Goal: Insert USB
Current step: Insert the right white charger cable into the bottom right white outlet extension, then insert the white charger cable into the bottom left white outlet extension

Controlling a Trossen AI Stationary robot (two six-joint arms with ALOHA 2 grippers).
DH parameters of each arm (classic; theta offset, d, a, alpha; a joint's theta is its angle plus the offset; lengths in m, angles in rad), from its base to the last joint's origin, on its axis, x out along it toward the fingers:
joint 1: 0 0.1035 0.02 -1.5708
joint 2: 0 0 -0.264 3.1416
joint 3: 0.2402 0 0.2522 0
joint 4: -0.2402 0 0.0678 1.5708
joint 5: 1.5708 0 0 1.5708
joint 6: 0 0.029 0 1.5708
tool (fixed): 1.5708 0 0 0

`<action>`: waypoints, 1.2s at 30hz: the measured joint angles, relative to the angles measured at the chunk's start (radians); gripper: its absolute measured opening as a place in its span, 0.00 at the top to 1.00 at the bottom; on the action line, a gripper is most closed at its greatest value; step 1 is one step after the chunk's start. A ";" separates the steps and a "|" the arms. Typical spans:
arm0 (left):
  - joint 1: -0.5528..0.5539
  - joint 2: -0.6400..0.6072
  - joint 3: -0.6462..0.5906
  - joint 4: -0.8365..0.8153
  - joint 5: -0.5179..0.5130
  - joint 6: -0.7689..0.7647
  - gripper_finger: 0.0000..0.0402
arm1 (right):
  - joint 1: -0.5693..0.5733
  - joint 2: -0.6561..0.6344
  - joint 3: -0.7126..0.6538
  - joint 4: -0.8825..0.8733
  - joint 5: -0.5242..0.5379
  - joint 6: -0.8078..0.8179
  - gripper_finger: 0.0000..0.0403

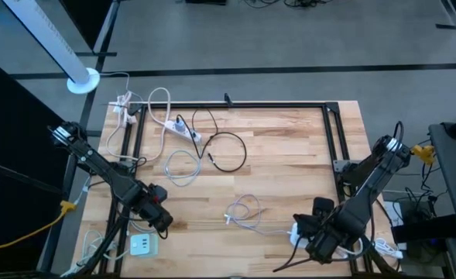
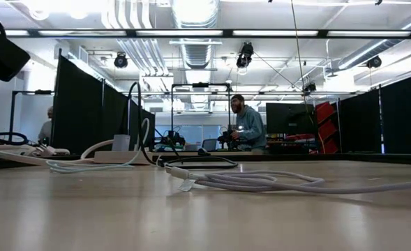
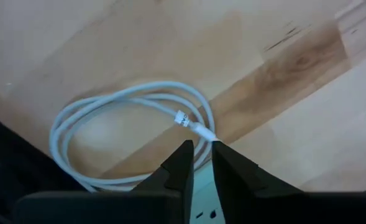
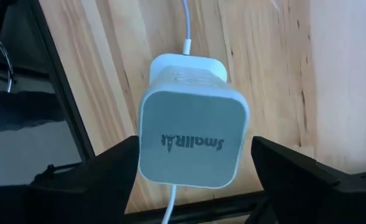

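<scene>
- Wooden table [image 1: 289,155] holds several loose cables.
- White charger [image 4: 192,134] sits between the right gripper's [image 1: 314,242] wide-open fingers, untouched, at the near right edge.
- White cable [image 3: 133,134] lies coiled before the left gripper [image 3: 198,165], fingers nearly closed, empty.
- Black cable [image 1: 228,151] and power strip [image 1: 185,130] lie farther back.

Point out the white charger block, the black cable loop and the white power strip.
White charger block [image 4: 192,140], right wrist view, printed face.
Black cable loop [image 1: 229,151], high view, loop's edge.
White power strip [image 1: 186,132], high view, its body.
</scene>
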 joint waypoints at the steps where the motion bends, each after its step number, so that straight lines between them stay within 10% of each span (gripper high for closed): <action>1: -0.002 0.000 0.000 0.000 -0.003 -0.012 0.85 | 0.000 0.000 0.004 0.001 0.001 -0.018 0.29; 12: -0.052 0.015 -0.004 0.082 -0.014 -0.166 0.62 | 0.000 0.000 0.006 0.006 0.058 -0.077 0.40; 36: -0.064 0.223 -0.006 0.185 0.030 -0.026 0.59 | -0.104 0.023 0.029 0.323 0.226 -0.412 0.35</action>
